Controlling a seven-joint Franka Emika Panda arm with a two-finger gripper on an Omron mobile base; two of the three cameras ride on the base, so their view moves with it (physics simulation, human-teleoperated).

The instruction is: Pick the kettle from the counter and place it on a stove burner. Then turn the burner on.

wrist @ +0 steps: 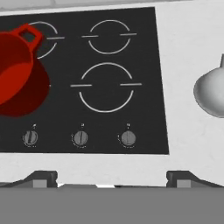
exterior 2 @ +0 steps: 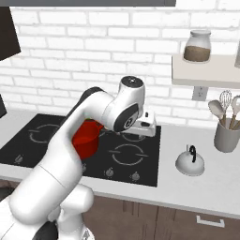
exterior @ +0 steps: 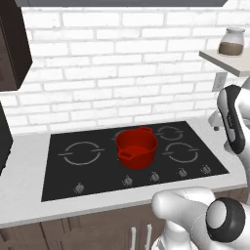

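Trouble lies first at the stove's point(exterior: 63, 188) left: the largest burner point(exterior: 81, 153) is bare, yet the red pot point(exterior: 137, 147) stands just to its right, so a kettle swung in low could knock it. Right of the stove, on the counter point(exterior 2: 197, 192), the kettle point(exterior 2: 190, 161) sits untouched — well apart from the gripper point(wrist: 112, 180), whose finger tips point(wrist: 41, 178) stand wide apart, holding nothing, above the stove's front edge. Its rounded body may slip — the arched handle looks safer. The utensil holder point(exterior 2: 227, 135) beyond could snag a wide reach.
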